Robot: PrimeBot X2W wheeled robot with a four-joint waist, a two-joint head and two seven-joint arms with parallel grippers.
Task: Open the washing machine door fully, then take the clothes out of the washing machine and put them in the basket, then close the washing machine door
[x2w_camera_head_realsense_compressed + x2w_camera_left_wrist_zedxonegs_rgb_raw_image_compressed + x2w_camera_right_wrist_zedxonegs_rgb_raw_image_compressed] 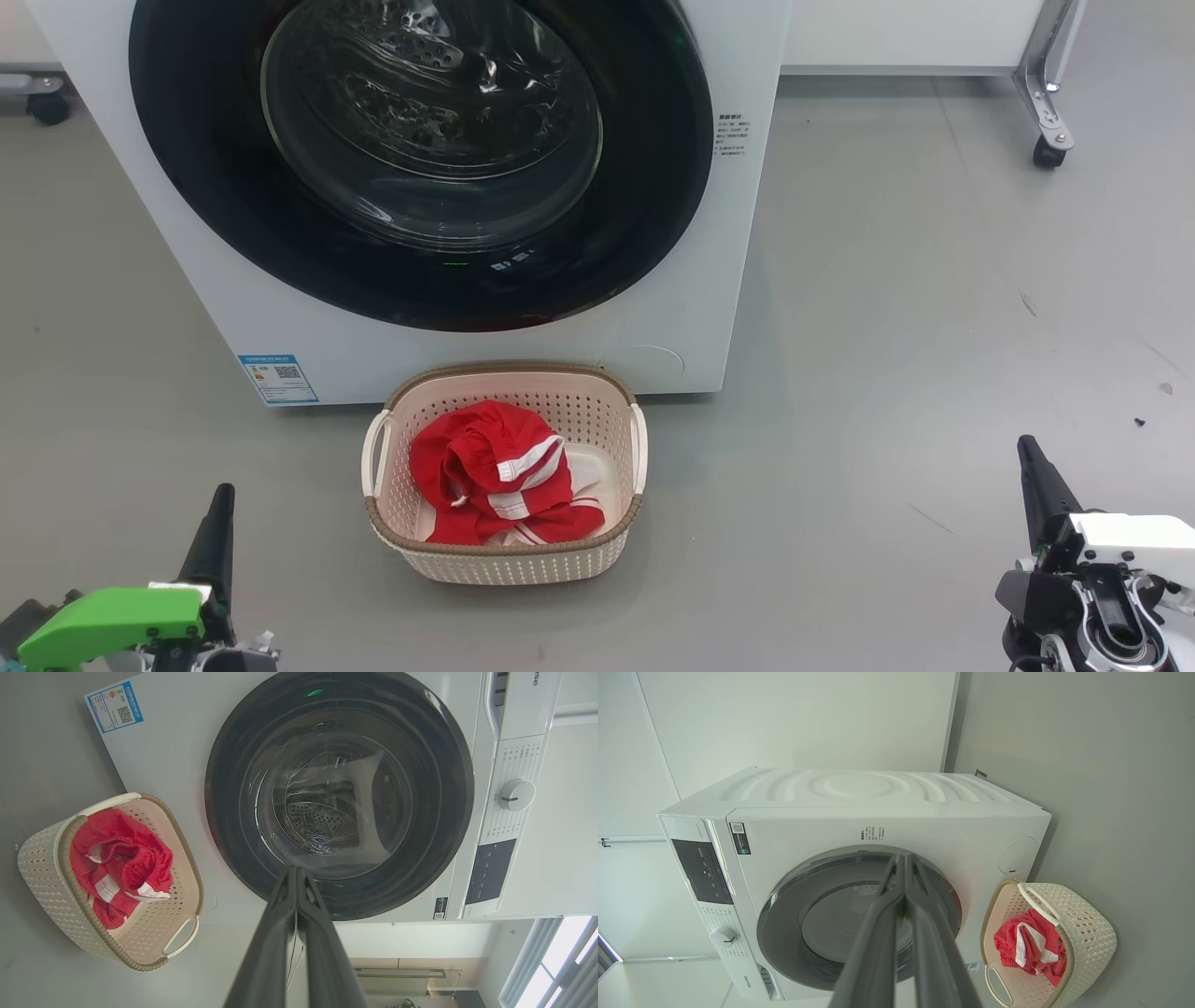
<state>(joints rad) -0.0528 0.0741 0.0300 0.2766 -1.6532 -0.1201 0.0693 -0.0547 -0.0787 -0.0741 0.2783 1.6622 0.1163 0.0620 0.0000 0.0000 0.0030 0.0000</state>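
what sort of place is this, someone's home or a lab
Likely a lab or test room set up for laundry, not a home: a washing machine on a grey floor, a basket holding red clothes before it, and a metal frame leg on a caster.

One washing machine, one washing machine door, one basket, one red garment

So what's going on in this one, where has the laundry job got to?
Nothing is being handled right now. The washing machine door is closed on the washing machine, and the red clothes lie in the basket on the floor just in front of it. The left gripper and right gripper are both shut and empty, low at either side of the basket, touching nothing. The job looks finished.
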